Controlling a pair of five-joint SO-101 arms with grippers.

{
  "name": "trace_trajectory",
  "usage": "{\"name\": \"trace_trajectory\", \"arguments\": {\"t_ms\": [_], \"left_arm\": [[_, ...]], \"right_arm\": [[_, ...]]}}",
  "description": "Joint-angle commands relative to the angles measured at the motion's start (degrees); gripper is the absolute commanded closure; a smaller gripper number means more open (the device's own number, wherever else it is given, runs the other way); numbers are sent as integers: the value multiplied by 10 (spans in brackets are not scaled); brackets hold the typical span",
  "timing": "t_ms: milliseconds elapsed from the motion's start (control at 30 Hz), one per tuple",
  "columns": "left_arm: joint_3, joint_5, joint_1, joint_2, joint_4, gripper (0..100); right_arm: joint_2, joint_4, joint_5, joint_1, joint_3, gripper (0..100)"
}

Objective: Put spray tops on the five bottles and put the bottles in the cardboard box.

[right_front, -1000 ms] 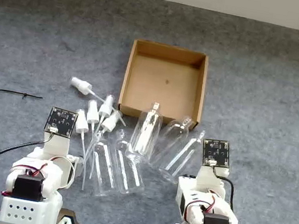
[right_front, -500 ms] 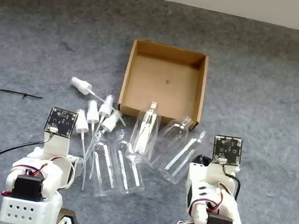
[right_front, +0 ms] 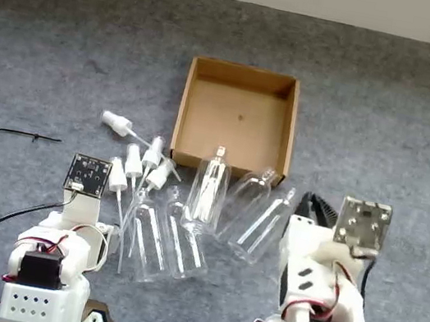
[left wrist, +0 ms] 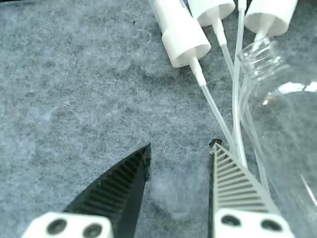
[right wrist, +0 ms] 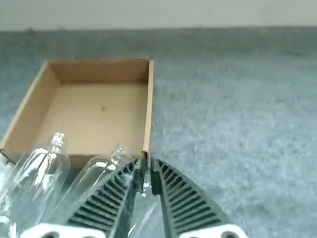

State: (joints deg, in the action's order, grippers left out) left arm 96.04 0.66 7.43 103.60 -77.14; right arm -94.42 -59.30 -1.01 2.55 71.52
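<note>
Clear plastic bottles (right_front: 208,189) lie mid-frame below the cardboard box (right_front: 180,113), maybe 5. They look light and slippery, so hold one round its body. The spray tops (right_front: 133,162) lie left of them. The left gripper (left wrist: 180,148) is open; the right gripper (right wrist: 147,166) is closed on nothing.

Grey felt table (right_front: 422,122) w/ cardboard box (right_front: 236,119), 5 bottles (right_front: 208,189), spray tops (right_front: 133,159), black zip tie (right_front: 20,133).
</note>
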Motion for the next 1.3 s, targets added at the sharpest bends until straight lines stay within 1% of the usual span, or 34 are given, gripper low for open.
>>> {"name": "trace_trajectory", "arguments": {"t_ms": [0,67,167,233,300,500,867,1033,1167,1200,1267], "left_arm": [[11,-4,7,5,-4,818],[11,-4,7,5,-4,818],[11,-4,7,5,-4,818],[11,-4,7,5,-4,818],[11,-4,7,5,-4,818],[11,-4,7,5,-4,818],[11,-4,7,5,-4,818],[11,-4,7,5,-4,818],[11,-4,7,5,-4,818],[11,-4,7,5,-4,818],[11,-4,7,5,-4,818]], "right_arm": [[176,-3,11,33,-75,989],[278,-6,23,52,-116,960],[411,-7,82,73,-165,869],[478,-7,107,79,-182,810],[532,-7,127,80,-195,775],[642,0,195,80,-199,771],[770,95,287,80,-199,771],[786,112,290,75,-199,771],[786,109,287,33,-199,772],[786,109,274,17,-199,772],[786,109,210,-10,-199,793]]}}
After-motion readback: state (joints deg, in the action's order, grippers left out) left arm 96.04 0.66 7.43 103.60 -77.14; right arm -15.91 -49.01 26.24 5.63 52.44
